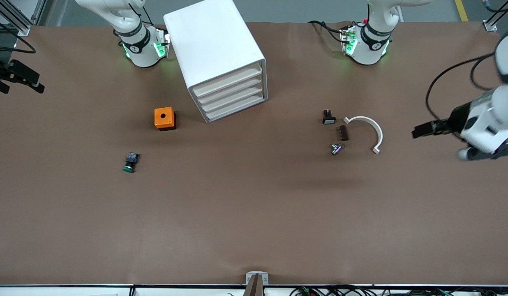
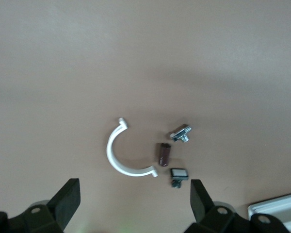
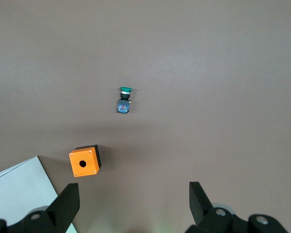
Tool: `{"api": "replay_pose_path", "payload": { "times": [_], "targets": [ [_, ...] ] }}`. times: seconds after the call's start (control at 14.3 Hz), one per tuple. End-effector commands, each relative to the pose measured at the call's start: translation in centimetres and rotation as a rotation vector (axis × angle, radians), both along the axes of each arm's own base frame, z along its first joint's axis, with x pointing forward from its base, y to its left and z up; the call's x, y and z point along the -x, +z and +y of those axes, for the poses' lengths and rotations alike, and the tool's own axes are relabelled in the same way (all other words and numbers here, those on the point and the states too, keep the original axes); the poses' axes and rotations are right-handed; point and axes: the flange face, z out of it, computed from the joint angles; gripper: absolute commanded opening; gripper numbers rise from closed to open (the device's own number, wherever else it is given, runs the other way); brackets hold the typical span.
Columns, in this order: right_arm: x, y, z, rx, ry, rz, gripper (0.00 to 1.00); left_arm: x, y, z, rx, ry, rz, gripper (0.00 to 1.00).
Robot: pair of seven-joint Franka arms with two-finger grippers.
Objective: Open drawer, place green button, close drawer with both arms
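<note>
The white cabinet stands between the two arm bases, and all of its stacked drawers are pushed in. The button, with a green cap on a dark body, lies on the brown table nearer the camera than the orange box. It also shows in the right wrist view. My right gripper hangs open and empty high over the right arm's end of the table. My left gripper hangs open and empty over the left arm's end.
Toward the left arm's end lie a black-and-white switch, a small brown part, a metal part and a white curved clip. The orange box with a hole sits beside the cabinet's corner.
</note>
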Motion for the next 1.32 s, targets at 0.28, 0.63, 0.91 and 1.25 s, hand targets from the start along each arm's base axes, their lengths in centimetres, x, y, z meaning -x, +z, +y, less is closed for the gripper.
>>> {"api": "replay_pose_path", "payload": {
  "times": [0.28, 0.63, 0.91, 1.25],
  "targets": [
    [0.5, 0.6, 0.0, 0.015, 0.0, -0.003, 1.0, -2.9, -8.3, -6.8, -0.044, 0.225, 0.072, 1.0],
    [0.5, 0.6, 0.0, 0.015, 0.0, -0.005, 1.0, -2.5, -11.9, -13.1, -0.062, 0.433, 0.148, 1.0],
    [0.5, 0.6, -0.1, 0.017, -0.002, -0.006, 1.0, -1.3, -14.6, -18.0, -0.046, 0.638, 0.304, 1.0],
    [0.3, 0.5, -0.2, 0.016, -0.006, -0.006, 1.0, 2.2, -19.4, -23.6, -0.115, 0.809, 0.631, 1.0]
  ]
}}
